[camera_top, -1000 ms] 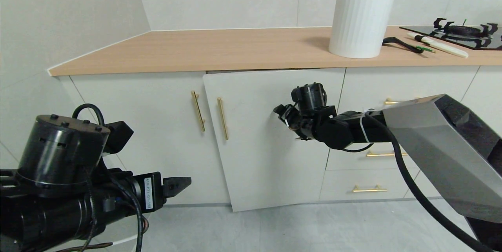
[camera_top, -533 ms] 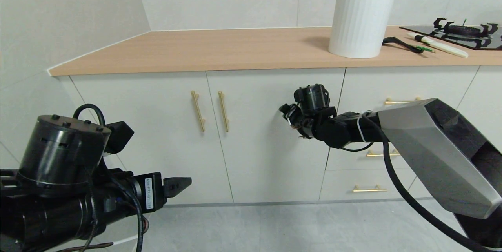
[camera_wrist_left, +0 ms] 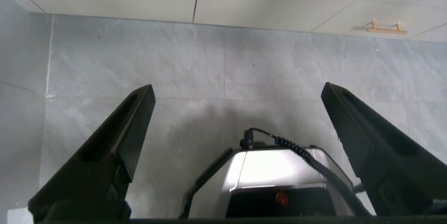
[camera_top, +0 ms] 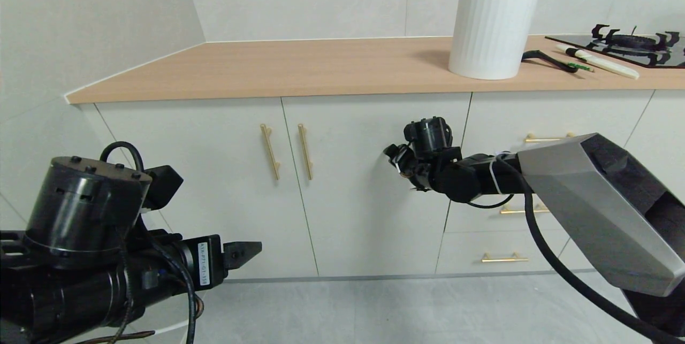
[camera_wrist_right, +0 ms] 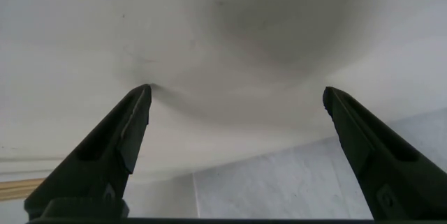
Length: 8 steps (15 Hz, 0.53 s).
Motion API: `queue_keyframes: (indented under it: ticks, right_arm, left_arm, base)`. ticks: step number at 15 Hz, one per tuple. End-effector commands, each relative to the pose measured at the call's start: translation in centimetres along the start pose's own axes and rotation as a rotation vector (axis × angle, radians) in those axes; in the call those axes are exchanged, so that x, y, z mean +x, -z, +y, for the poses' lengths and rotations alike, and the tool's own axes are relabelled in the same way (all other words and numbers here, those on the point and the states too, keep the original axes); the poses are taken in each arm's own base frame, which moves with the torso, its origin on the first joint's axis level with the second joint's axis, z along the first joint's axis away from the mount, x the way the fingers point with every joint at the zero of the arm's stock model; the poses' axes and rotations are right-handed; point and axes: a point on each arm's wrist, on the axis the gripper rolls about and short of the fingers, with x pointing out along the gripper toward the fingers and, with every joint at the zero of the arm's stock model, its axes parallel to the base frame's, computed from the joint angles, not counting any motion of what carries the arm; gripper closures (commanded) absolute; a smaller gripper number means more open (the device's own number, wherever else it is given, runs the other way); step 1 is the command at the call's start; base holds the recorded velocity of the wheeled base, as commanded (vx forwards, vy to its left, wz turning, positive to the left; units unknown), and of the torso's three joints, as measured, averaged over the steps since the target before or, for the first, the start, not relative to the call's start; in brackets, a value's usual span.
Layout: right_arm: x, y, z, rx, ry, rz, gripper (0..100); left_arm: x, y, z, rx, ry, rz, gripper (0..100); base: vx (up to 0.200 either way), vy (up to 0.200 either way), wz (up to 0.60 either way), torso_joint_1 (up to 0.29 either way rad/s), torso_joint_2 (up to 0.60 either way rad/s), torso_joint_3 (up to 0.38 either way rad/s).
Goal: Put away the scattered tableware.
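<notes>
Shut now is the cabinet door [camera_top: 369, 183] that stood ajar a second ago, flush with its neighbour. Low over the floor hangs the left pincer [camera_wrist_left: 236, 95], spread wide and empty. Equally wide and empty, the right pincer [camera_wrist_right: 236, 91] sits close against that door. Above and right of it, past a white ribbed canister [camera_top: 495, 20], a black-handled utensil [camera_top: 546, 59] and a long cream utensil [camera_top: 602, 61] lie on the tabletop [camera_top: 294, 66].
</notes>
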Motion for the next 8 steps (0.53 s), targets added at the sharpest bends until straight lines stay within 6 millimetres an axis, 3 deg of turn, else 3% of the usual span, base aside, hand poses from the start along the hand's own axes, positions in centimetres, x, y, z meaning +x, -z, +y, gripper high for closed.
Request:
queue_keyframes:
  ticks: [1, 4, 8]
  right_arm:
    - [-3.2, 0.0, 0.1, -0.033, -0.022, 0.102, 0]
    - [-9.2, -0.4, -1.2, -0.178, -0.168, 0.325, 0]
    - [-16.8, -1.7, -1.4, -0.356, -0.34, 0.256, 0]
  left_arm:
    - [0.0, 0.0, 0.0, -0.001, 0.001, -0.001, 0]
    - [-0.3, -0.1, 0.0, -0.003, 0.004, -0.009, 0]
    - [-2.5, -0.9, 0.2, -0.02, 0.049, -0.091, 0]
  base:
    - [0.0, 0.0, 0.0, 0.0, 0.0, 0.0]
    - [0.0, 0.0, 0.0, 0.0, 0.0, 0.0]
    - [0.0, 0.0, 0.0, 0.0, 0.0, 0.0]
